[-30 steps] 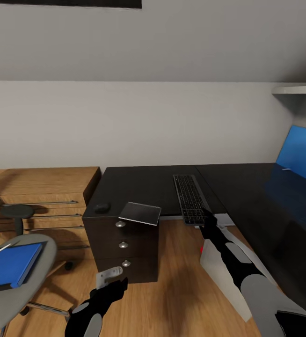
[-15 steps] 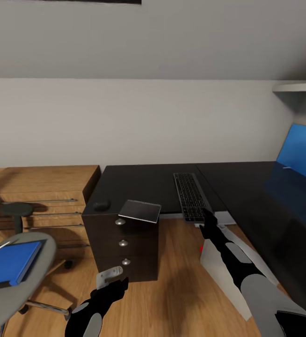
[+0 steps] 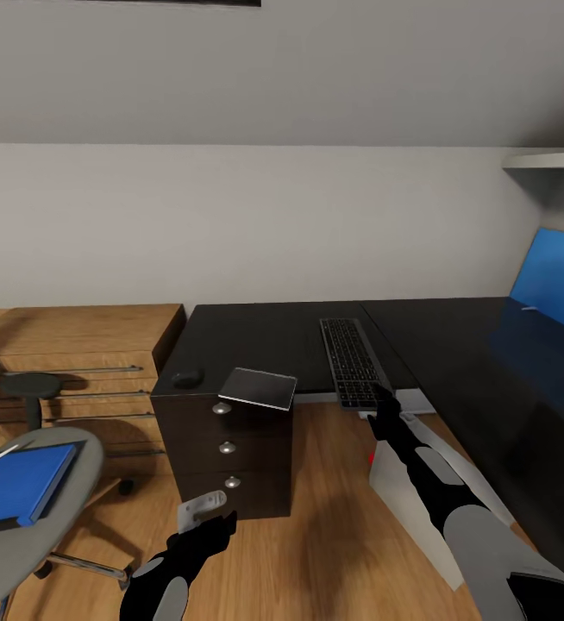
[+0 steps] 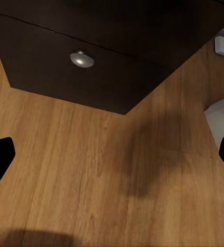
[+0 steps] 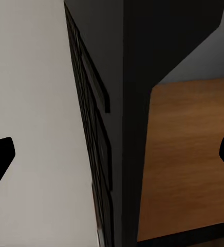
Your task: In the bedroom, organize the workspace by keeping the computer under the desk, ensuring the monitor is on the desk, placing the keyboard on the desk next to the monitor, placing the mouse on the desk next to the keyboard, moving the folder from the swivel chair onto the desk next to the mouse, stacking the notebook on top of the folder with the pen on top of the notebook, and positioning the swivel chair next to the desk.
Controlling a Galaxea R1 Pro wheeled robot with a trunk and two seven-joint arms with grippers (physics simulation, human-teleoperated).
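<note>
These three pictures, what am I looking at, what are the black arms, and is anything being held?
It is a simulated two-armed wheeled robot. The big picture is from its head camera; the other two look along each claw. On the glossy black desk lie a slim grey keyboard, a small dark mouse and a thin dark notebook. A flat blue folder rests on the grey swivel chair. The left claw hangs open above the wooden floor. The right claw is open at the keyboard's near end, holding nothing.
</note>
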